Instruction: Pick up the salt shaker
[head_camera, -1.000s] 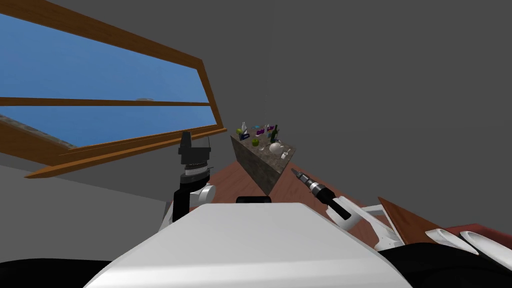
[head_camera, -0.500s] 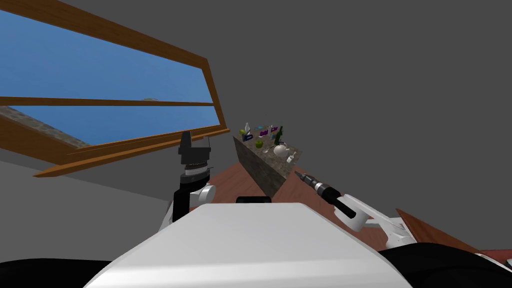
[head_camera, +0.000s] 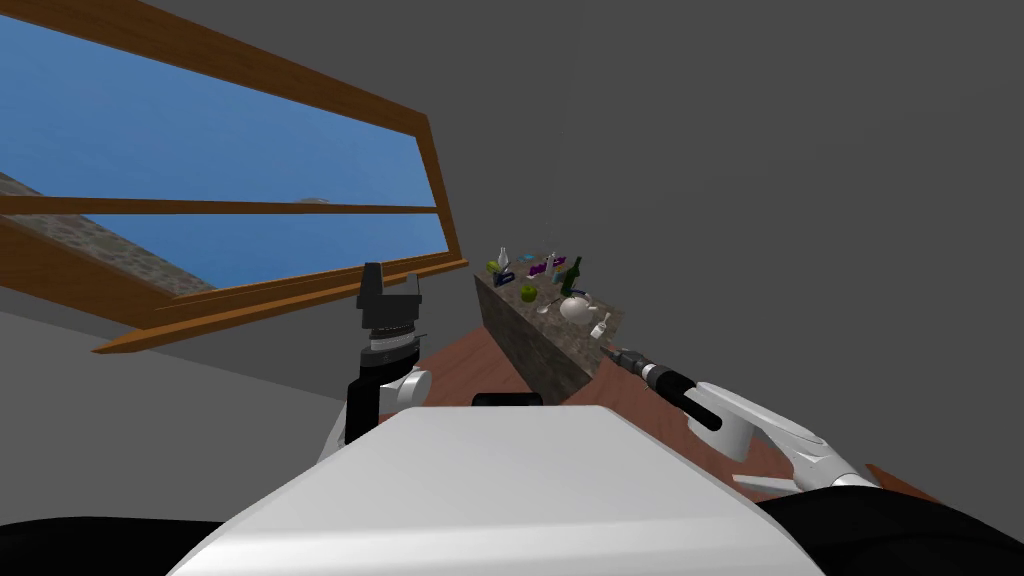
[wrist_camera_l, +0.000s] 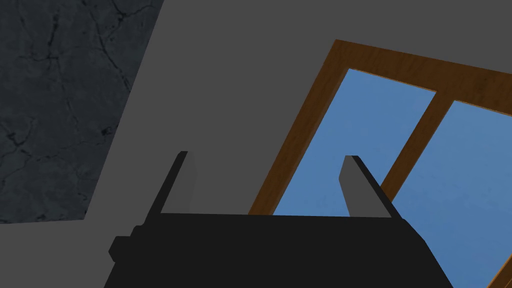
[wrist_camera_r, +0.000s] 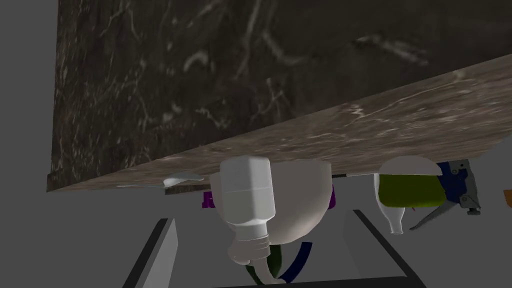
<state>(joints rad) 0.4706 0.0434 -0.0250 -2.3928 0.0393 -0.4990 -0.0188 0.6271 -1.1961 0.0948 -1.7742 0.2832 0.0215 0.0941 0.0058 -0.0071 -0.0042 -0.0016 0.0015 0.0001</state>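
Observation:
The salt shaker (head_camera: 600, 325) is a small white bottle on the near corner of a marbled counter (head_camera: 530, 340). My right gripper (head_camera: 611, 351) reaches out toward that corner and stops a short way from the shaker. In the right wrist view the salt shaker (wrist_camera_r: 247, 200) sits in line with the gap of the right gripper (wrist_camera_r: 260, 216), whose fingers (wrist_camera_r: 162, 245) stand open and apart from it. My left gripper (head_camera: 373, 272) is raised beside the chest; in its wrist view the left gripper (wrist_camera_l: 266, 155) is open and holds nothing.
A white teapot (head_camera: 575, 307) stands right behind the shaker, teapot (wrist_camera_r: 300, 200) almost touching it. Further along the counter are a green bottle (head_camera: 574, 272), green apples (head_camera: 528, 293), a white bottle (head_camera: 503, 260) and purple items. A wood-framed window (head_camera: 430, 200) is at the left.
My body has moved forward, bringing my right gripper up to the counter's near corner by the shaker. The head view has shifted, so the counter sits further right. The left arm is unchanged.

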